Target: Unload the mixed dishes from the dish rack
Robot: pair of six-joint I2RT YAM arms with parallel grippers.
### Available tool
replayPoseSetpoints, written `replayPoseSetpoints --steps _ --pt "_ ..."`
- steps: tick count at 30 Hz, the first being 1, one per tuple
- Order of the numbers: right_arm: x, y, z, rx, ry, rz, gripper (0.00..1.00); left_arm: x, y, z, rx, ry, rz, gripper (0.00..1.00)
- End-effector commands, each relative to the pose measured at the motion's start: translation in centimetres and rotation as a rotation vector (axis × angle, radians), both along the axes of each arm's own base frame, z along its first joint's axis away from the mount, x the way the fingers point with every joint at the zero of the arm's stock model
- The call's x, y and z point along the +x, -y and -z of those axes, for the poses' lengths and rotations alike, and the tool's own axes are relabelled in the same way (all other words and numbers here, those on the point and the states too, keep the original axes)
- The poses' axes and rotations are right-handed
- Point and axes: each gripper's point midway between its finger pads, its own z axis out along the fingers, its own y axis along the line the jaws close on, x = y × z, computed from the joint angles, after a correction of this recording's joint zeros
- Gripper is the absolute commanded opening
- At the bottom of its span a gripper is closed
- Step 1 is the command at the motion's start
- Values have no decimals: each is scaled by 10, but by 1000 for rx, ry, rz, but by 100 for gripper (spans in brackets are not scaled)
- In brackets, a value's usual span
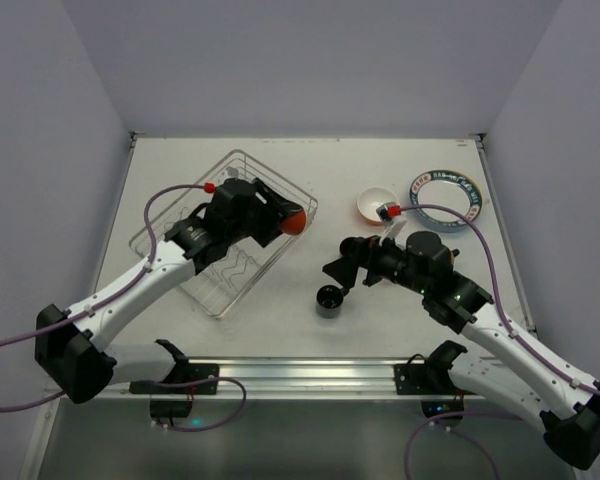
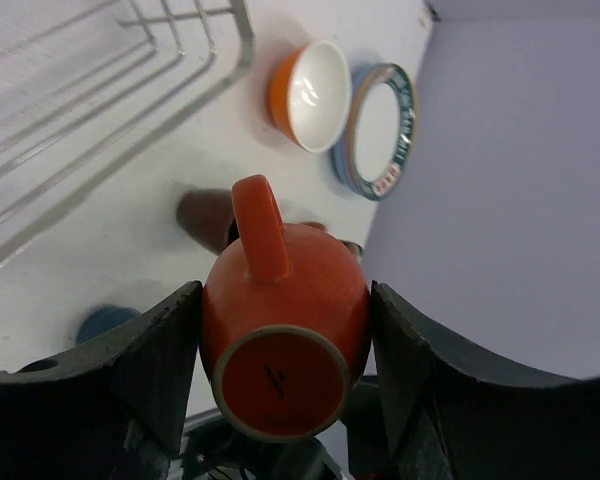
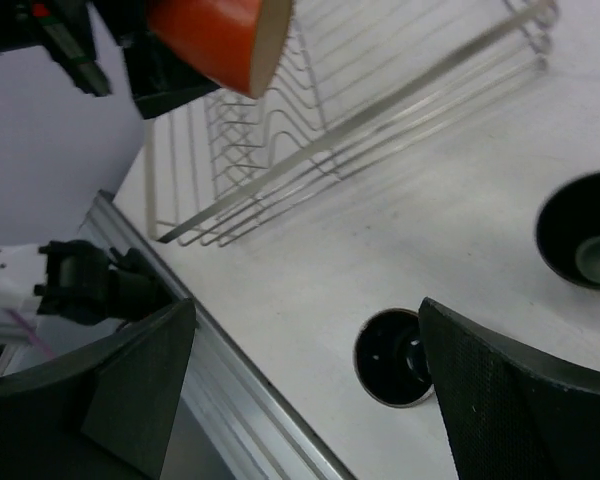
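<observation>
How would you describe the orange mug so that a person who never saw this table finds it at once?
Find the silver wire dish rack on the left half of the table. At its right corner, the left gripper holds the orange mug. Unlike the orange bowl, white inside, and the black mug, both standing on the table, it is the only dish held in a gripper.

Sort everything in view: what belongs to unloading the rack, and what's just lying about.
Job: dish rack, orange mug in left gripper, orange bowl, stacked plates, black mug.
Just there: metal rail, purple cables.
</observation>
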Motion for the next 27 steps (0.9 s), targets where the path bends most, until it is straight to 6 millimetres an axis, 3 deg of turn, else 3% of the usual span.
replayPoseSetpoints --steps 1,6,10,20,25,27 --pt "-22 -31 -80 198 251 -264 93 -19 26 -61 -288 139 130 0" --pt "-36 -44 -101 272 321 -393 90 -50 35 -65 -409 115 246 0" --pt "-31 -53 -109 277 362 -427 87 -66 44 -83 -525 159 323 0" --pt "-13 -60 -113 248 416 -404 81 -85 39 -86 -590 168 364 0" --pt "-19 -65 -121 287 455 -458 75 -91 40 -84 -603 159 375 0" --pt "-26 -69 -122 309 455 -504 68 -95 44 -84 -618 154 392 0"
